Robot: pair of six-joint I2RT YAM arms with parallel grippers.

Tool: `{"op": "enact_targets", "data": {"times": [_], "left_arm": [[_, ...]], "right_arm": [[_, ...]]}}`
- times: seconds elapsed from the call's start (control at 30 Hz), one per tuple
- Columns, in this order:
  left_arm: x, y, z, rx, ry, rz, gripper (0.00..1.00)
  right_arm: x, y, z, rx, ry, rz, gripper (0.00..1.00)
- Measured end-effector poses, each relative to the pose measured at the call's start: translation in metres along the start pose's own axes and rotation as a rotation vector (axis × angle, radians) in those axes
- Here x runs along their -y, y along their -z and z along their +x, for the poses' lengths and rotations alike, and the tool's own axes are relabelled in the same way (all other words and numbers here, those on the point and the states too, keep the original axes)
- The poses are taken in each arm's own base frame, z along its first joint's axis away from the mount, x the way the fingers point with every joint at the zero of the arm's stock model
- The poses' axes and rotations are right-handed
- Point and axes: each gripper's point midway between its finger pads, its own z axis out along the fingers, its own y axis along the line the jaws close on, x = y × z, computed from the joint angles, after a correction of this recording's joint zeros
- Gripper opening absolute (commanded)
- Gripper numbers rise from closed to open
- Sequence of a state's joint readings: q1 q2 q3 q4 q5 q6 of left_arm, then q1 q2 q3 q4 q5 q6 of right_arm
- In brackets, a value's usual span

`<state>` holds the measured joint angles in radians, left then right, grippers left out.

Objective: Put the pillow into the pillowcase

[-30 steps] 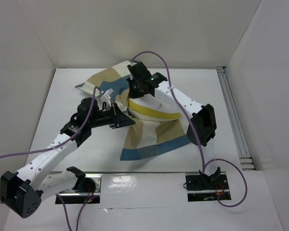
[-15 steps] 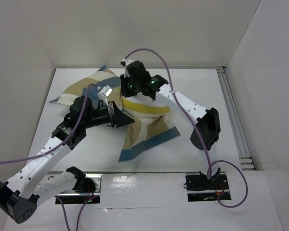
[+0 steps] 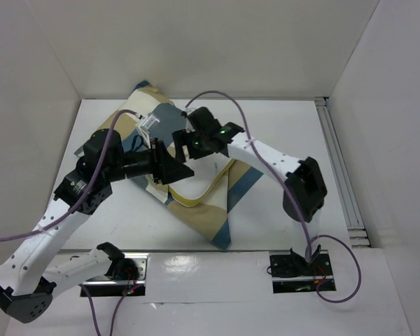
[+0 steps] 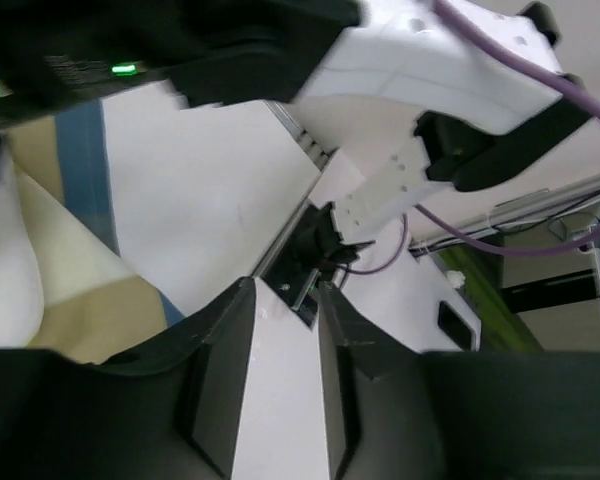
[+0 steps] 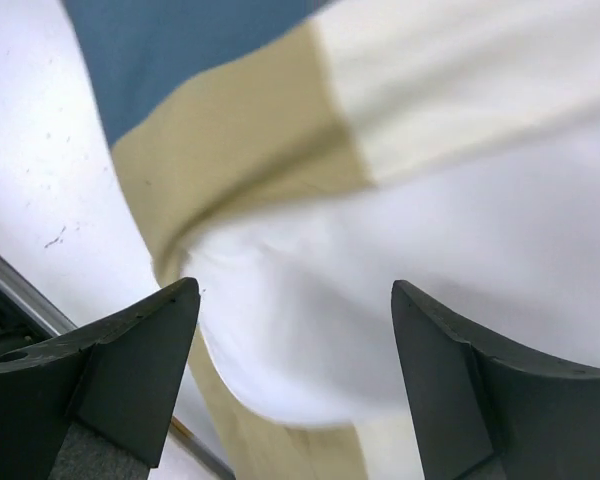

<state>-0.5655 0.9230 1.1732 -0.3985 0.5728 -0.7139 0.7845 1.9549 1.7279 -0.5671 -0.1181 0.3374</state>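
Note:
The checked pillowcase (image 3: 220, 210) lies crumpled across the middle of the table, with blue and tan blocks running from the far left toward the near edge. The white pillow (image 3: 196, 180) with its yellow edge band shows partly out of the pillowcase. My left gripper (image 3: 185, 171) hovers at the pillow's left side; its fingers (image 4: 220, 370) stand apart with nothing between them. My right gripper (image 3: 184, 142) hangs just above the far side of the bundle. It is wide open over the white pillow bulge (image 5: 400, 240) and tan and blue pillowcase (image 5: 230, 150), holding nothing.
White walls close in the table on the left, back and right. A metal rail (image 3: 339, 168) runs along the right side. Two mount plates (image 3: 297, 269) sit at the near edge. Purple cables (image 3: 224, 94) loop over the arms.
Both grippers have gone from shut to open and let go of the fabric. The pillowcase and pillow have dropped and spread toward the near edge. The left arm has risen.

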Motion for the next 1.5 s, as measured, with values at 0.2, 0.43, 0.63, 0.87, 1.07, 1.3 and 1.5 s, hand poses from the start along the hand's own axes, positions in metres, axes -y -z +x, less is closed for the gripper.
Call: {"op": "enact_targets", "data": {"times": [0.2, 0.43, 0.63, 0.87, 1.07, 1.3, 1.5], "left_arm": [[-0.033, -0.026, -0.034, -0.016, -0.036, -0.125, 0.62], [-0.166, -0.102, -0.058, -0.129, -0.016, -0.588, 0.81], [-0.269, -0.120, -0.022, -0.292, -0.048, -0.956, 0.81], [-0.309, -0.136, -0.039, -0.274, -0.139, -1.133, 0.81], [-0.345, -0.138, -0.027, -0.330, -0.195, -1.241, 0.78], [-0.364, -0.140, -0.017, -0.379, -0.230, -1.287, 0.00], [-0.352, -0.144, -0.022, -0.380, -0.210, -1.236, 0.00]], "right_arm": [[0.080, 0.100, -0.019, 0.163, -0.144, 0.165, 0.75], [0.178, 0.141, 0.003, 0.224, -0.431, 0.297, 0.76], [0.193, 0.113, 0.035, 0.138, -0.606, 0.203, 0.81], [0.182, 0.083, 0.034, 0.107, -0.667, 0.067, 0.81], [0.176, 0.067, 0.040, 0.086, -0.714, 0.003, 0.82], [0.165, 0.045, 0.042, 0.073, -0.719, -0.041, 0.79], [0.153, 0.006, 0.061, 0.004, -0.716, -0.056, 0.50]]}}
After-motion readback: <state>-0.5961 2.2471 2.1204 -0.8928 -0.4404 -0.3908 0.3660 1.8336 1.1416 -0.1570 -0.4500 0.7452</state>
